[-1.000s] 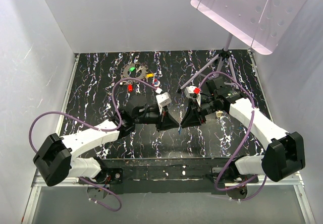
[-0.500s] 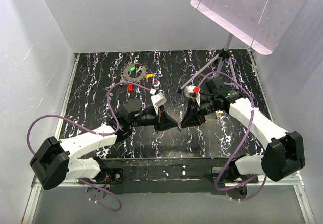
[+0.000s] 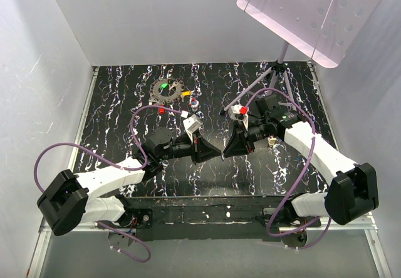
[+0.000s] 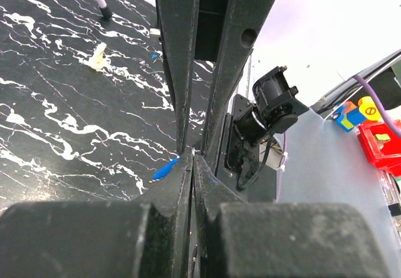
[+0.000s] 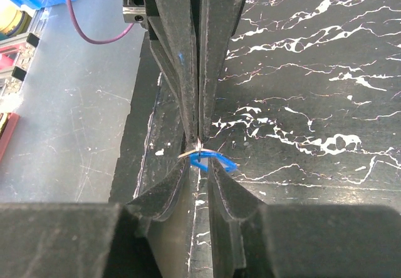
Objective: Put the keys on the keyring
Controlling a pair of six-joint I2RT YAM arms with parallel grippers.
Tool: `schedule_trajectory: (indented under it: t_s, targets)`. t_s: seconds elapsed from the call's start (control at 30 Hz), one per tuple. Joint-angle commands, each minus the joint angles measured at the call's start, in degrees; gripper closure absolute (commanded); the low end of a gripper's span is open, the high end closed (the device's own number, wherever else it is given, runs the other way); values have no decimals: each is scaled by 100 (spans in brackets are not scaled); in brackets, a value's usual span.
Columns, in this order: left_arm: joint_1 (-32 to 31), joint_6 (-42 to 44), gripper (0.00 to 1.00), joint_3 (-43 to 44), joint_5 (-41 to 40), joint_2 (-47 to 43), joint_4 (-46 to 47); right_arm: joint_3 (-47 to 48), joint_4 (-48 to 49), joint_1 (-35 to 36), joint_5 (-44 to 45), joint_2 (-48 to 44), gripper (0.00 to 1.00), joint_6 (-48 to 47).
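Left arm (image 3: 113,176) is about where it was a second ago, and left claw (image 4: 191,162) still meets right claw (image 5: 200,165) tip to tip, only left clenched. Keyring (image 3: 167,89) lies well apart, far side. Blue key (image 5: 216,161) sits at the tips, pinched by left claw, right not yet closed on it. Best: regrip firmly, leave the head hole free, then carry to the ring

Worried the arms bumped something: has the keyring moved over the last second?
No. The keyring lies at the same spot beside the table's far edge in the top view.
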Motion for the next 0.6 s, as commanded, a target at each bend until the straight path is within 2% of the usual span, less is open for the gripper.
schedule_trajectory:
  t_s: [0.0,0.57]
  targets:
    - [-31,-94,100,-54,-168,-193,354,-41,145,55,-171,-27,76,92]
    - [-75,-234,100,-116,-274,-97,573,-58,400,63,-136,-54,84,443]
